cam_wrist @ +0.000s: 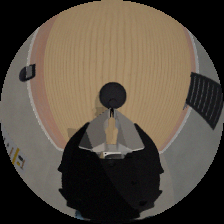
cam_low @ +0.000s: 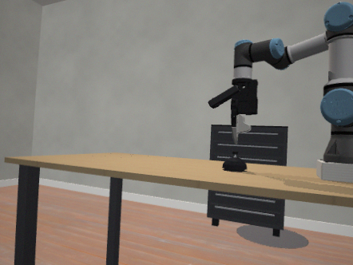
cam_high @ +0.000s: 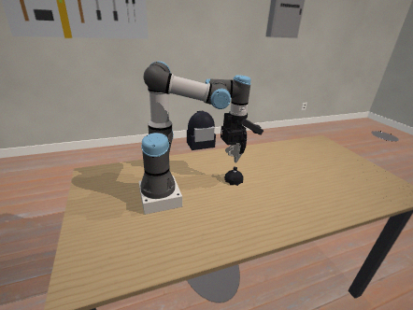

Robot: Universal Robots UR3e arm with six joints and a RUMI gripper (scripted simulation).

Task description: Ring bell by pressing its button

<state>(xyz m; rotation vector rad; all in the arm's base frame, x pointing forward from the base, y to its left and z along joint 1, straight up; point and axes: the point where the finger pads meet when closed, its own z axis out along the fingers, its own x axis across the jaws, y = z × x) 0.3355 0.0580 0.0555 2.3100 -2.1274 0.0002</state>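
Note:
A small black dome bell [cam_high: 234,177] with a button on top stands on the wooden table, to the right of the arm's base. It also shows in the exterior view [cam_low: 234,164] and in the wrist view [cam_wrist: 112,95]. My gripper [cam_high: 234,158] points straight down, right above the bell's button, with a small gap between the fingertips and the button, as the exterior view [cam_low: 235,140] shows. The fingers are shut with nothing between them. In the wrist view the fingertips overlap the near edge of the bell.
The arm's white base [cam_high: 161,201] stands on the table left of the bell. A dark cabinet [cam_low: 248,176] stands on the floor behind the table. The table top extends widely to the right and front.

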